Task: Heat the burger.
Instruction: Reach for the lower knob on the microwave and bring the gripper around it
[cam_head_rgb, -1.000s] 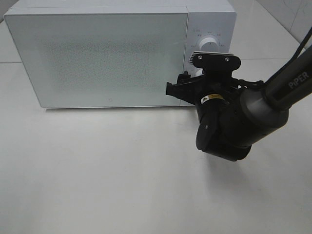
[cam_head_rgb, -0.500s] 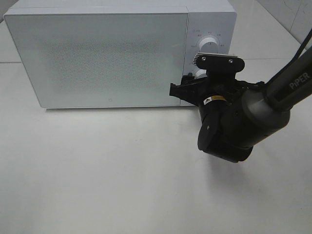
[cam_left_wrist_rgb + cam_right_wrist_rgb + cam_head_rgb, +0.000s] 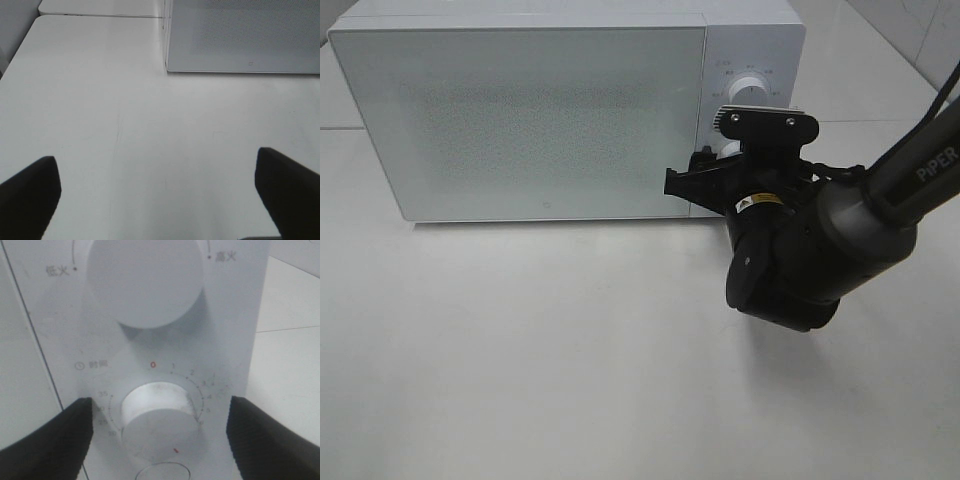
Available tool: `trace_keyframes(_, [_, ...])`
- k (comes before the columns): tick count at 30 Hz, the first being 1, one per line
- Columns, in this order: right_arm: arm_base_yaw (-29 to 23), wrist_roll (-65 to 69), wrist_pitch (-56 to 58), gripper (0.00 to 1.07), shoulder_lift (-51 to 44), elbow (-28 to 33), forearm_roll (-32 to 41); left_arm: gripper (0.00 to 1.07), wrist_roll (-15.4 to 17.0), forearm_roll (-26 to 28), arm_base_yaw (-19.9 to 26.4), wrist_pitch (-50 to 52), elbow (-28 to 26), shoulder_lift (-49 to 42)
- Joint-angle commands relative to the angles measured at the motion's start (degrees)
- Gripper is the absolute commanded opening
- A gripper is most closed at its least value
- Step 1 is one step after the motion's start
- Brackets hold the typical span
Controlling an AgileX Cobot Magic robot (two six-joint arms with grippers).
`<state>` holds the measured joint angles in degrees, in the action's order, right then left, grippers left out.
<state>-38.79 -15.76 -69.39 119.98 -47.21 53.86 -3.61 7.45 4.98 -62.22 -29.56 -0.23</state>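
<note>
The burger is out of view. The white microwave (image 3: 550, 120) stands at the back of the table with its door shut. My right gripper (image 3: 712, 170) is at the control panel, level with the lower timer dial (image 3: 729, 150). In the right wrist view the right gripper (image 3: 160, 440) is open, one black finger (image 3: 50, 435) on each side of the timer dial (image 3: 160, 415), with gaps to it. The upper power dial (image 3: 145, 280) is untouched. My left gripper (image 3: 157, 195) hangs open over bare table, in front of the microwave's door (image 3: 245, 35), holding nothing.
The white table (image 3: 520, 350) stretches in front of the microwave. The right arm's dark wrist body (image 3: 790, 260) hangs over the table near the microwave's lower right corner. A seam between two tabletops (image 3: 100, 15) runs left of the microwave.
My right gripper has edged slightly to the right and closer to the control panel, its fingers a touch narrower around the timer dial. The left gripper has not moved.
</note>
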Motion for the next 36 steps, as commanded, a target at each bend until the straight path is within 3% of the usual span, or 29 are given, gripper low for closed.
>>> trace_keyframes(1, [-0.06, -0.17, -10.89, 0.69, -0.92, 0.0, -0.57, 0.98, 0.23, 0.17, 0.17, 0.69, 0.0, -0.97])
trace_keyframes(5, [-0.06, 0.0, -10.43, 0.62, -0.92, 0.0, -0.52, 0.98, 0.23, 0.17, 0.17, 0.69, 0.0, -0.97])
trace_keyframes(8, [0.11, 0.06, -9.8, 0.51, -0.92, 0.0, -0.52, 0.98, 0.23, 0.17, 0.17, 0.69, 0.0, -0.97])
trace_keyframes(9, [0.11, 0.06, -9.22, 0.41, -0.92, 0.0, -0.4, 0.98, 0.23, 0.17, 0.17, 0.69, 0.0, -0.97])
trace_keyframes(12, [0.11, 0.06, -8.94, 0.37, -0.92, 0.0, -0.34, 0.98, 0.23, 0.17, 0.17, 0.69, 0.0, -0.97])
trace_keyframes(13, [0.11, 0.06, -8.37, 0.24, -0.92, 0.0, -0.34, 0.98, 0.23, 0.17, 0.17, 0.69, 0.0, -0.97])
trace_keyframes(15, [0.11, 0.11, -7.85, 0.19, -0.92, 0.0, -0.34, 0.98, 0.23, 0.17, 0.17, 0.69, 0.0, -0.97])
trace_keyframes(17, [0.11, 0.52, -7.73, 0.05, -0.92, 0.0, -0.34, 0.98, 0.23, 0.17, 0.17, 0.69, 0.0, -0.97])
trace_keyframes(36, [0.11, 3.78, -7.56, 0.02, -0.92, 0.0, -0.69, 0.98, 0.23, 0.17, 0.17, 0.69, 0.0, -0.97])
